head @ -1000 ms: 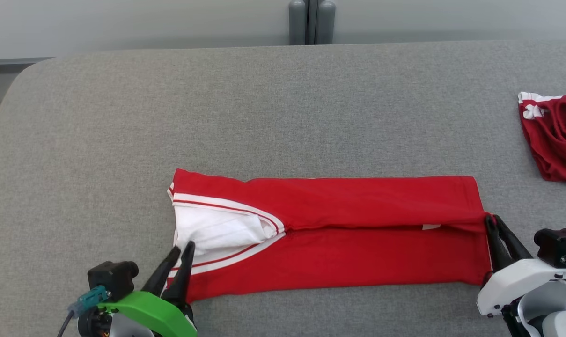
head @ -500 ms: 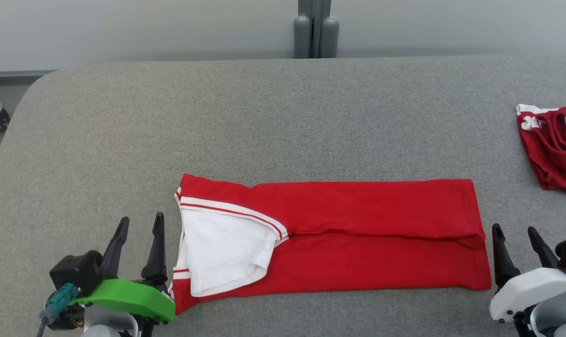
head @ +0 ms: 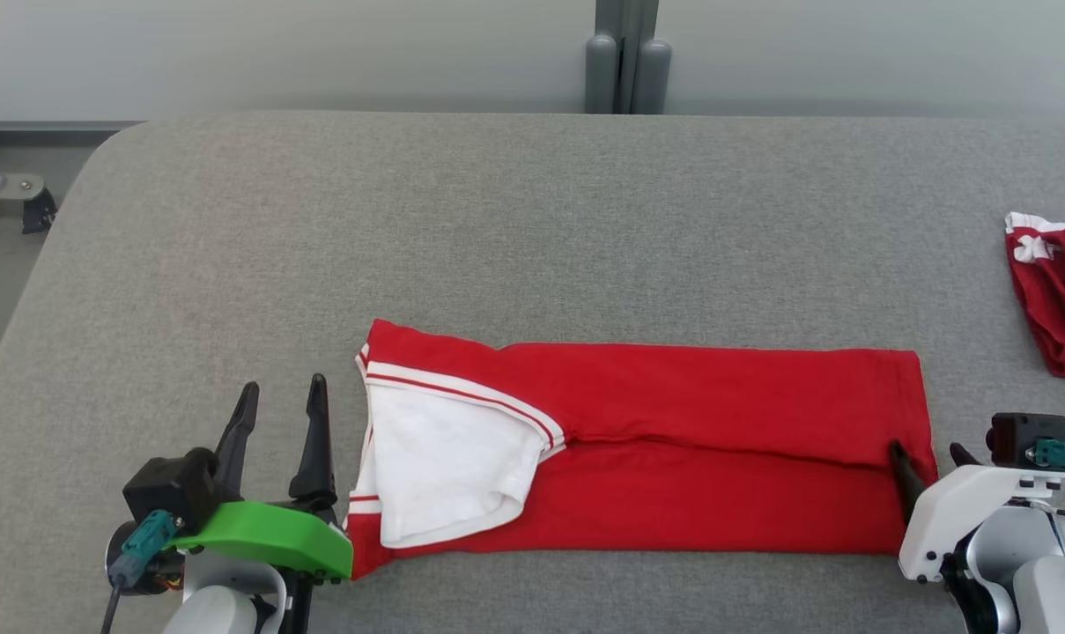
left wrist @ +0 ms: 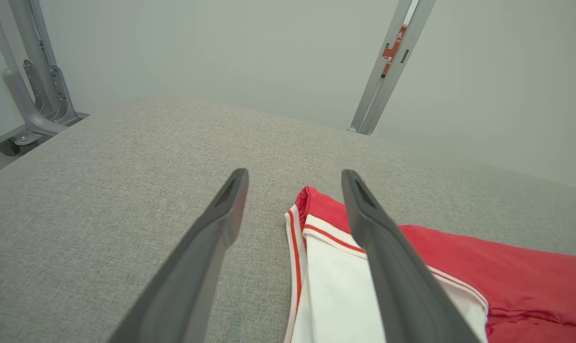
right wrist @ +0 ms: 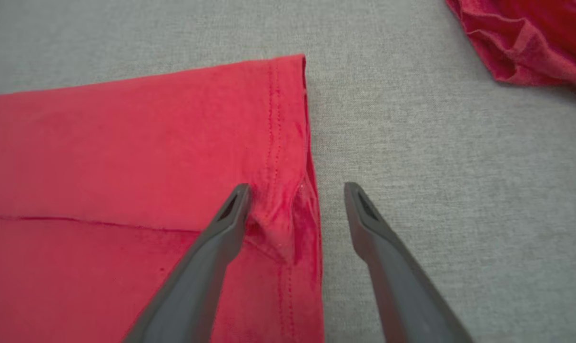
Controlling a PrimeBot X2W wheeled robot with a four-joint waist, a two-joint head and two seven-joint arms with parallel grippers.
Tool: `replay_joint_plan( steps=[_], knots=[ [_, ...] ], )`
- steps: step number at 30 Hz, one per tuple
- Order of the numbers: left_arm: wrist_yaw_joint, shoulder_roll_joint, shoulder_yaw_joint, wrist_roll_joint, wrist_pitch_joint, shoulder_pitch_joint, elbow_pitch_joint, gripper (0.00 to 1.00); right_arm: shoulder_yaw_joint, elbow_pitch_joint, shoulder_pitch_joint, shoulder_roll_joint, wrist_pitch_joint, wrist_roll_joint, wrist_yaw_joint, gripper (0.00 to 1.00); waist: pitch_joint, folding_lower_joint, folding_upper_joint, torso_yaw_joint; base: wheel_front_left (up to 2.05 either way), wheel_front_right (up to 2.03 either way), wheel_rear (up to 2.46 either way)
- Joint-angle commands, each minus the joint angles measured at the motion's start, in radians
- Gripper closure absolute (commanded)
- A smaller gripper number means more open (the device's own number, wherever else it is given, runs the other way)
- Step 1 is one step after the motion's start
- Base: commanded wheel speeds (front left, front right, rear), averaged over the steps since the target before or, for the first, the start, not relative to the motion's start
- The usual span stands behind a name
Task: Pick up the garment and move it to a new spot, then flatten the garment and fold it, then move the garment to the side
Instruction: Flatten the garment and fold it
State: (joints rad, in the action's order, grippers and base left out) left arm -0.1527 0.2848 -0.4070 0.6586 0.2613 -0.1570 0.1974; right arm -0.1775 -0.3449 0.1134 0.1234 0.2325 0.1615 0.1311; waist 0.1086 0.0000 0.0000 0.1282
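Observation:
The red garment (head: 673,440) lies on the grey table (head: 497,220) as a long folded strip, with a white, red-striped part turned up at its left end. My left gripper (head: 284,387) stands open just left of that end, holding nothing. In the left wrist view, my left gripper (left wrist: 295,174) has its right finger over the garment's (left wrist: 507,276) white edge. My right gripper (head: 924,449) is open at the garment's right hem. In the right wrist view, my right gripper (right wrist: 297,186) straddles the hem of the garment (right wrist: 126,152), one finger over the cloth and one over the table.
A second, crumpled red garment with white trim (head: 1056,299) lies at the table's right edge, also seen as a red heap (right wrist: 521,38) in the right wrist view. A grey post (head: 627,62) stands behind the table. The table's rounded left corner drops to the floor.
Both grippers went from shut on the garment's ends to open and let it go. The left gripper moved left off the cloth. The head camera shifted.

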Motion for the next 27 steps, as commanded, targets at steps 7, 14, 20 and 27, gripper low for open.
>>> replay_joint_plan(
  steps=[7,14,20,27],
  knots=[
    [0.014,-0.017,0.036,-0.031,0.004,0.001,0.011,0.0,-0.007,-0.123,0.04,0.018,0.031,0.01,0.0,0.0,0.005,0.0,0.0,0.037,0.0,0.0,0.0],
    [0.02,-0.02,0.069,-0.056,0.004,0.012,0.018,0.0,0.019,-0.177,0.066,0.018,0.012,0.038,-0.001,1.0,0.001,0.0,0.0,0.032,0.0,0.0,0.0],
    [0.027,-0.022,0.08,-0.078,0.004,0.015,0.022,0.0,-0.007,-0.18,0.103,0.058,-0.015,0.059,-0.001,1.0,-0.008,0.0,0.0,0.0,0.0,0.0,0.0],
    [0.037,-0.032,0.067,-0.095,0.004,0.001,0.039,0.0,-0.085,-0.145,0.081,0.104,-0.022,0.06,-0.001,1.0,-0.015,0.0,0.0,-0.037,0.0,0.0,0.0]
  ],
)
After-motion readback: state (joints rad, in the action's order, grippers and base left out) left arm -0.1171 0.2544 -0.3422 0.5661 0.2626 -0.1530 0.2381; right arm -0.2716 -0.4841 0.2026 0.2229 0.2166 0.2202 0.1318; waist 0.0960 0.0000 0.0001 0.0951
